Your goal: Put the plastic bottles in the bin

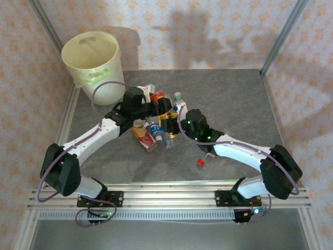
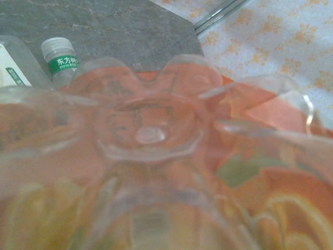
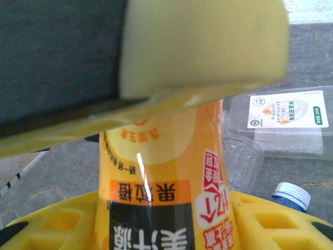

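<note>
The pale cream bin (image 1: 91, 58) stands at the table's back left corner. Several plastic bottles lie heaped mid-table (image 1: 156, 130). My left gripper (image 1: 154, 97) is at the heap's far side. The base of an orange-labelled bottle (image 2: 151, 135) sits tight against its camera and hides its fingers. My right gripper (image 1: 171, 121) is shut on a yellow-orange labelled bottle (image 3: 161, 177), which passes between its two yellow fingers. A white-capped, green-labelled bottle (image 2: 60, 60) lies just beyond the left gripper.
A crushed clear bottle with a white label (image 3: 283, 120) and a white-capped, blue-labelled bottle (image 3: 291, 195) lie beside the right gripper. A small red cap (image 1: 200, 163) rests near the right arm. Metal frame posts and patterned walls border the table.
</note>
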Tool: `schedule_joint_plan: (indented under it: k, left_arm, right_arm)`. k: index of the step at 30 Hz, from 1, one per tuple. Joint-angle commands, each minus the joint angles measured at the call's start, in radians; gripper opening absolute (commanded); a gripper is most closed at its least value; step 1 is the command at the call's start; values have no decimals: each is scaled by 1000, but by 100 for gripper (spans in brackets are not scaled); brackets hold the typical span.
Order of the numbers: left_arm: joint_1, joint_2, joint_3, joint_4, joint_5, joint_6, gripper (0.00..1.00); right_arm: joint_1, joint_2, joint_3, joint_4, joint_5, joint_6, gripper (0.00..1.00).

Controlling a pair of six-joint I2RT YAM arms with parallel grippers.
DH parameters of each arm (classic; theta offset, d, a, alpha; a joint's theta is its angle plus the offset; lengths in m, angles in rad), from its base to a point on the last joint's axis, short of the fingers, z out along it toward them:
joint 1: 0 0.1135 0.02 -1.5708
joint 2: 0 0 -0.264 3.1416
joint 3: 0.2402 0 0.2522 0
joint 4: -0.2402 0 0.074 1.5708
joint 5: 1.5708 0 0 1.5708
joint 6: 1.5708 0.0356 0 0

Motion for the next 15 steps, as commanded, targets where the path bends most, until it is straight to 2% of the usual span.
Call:
schedule_joint_plan:
  k: [1, 6, 8, 10, 11, 15]
  left_arm:
    - [0, -1, -17, 57, 17, 8, 70]
    - [0, 2, -15, 73, 15, 6, 61]
    - [0, 5, -12, 69, -3, 1, 59]
    - [1, 7, -2, 52, -20, 1, 57]
    - [0, 8, 4, 41, -29, 4, 56]
    - [0, 1, 13, 7, -88, 15, 57]
  right_arm:
    - [8, 3, 27, 45, 13, -17, 47]
    - [8, 9, 32, 50, 3, -17, 50]
    - [8, 10, 41, 32, 5, -11, 59]
    - [7, 17, 72, -39, 19, -4, 75]
    - [7, 19, 84, -66, 15, -9, 79]
    - [7, 14, 91, -94, 4, -14, 85]
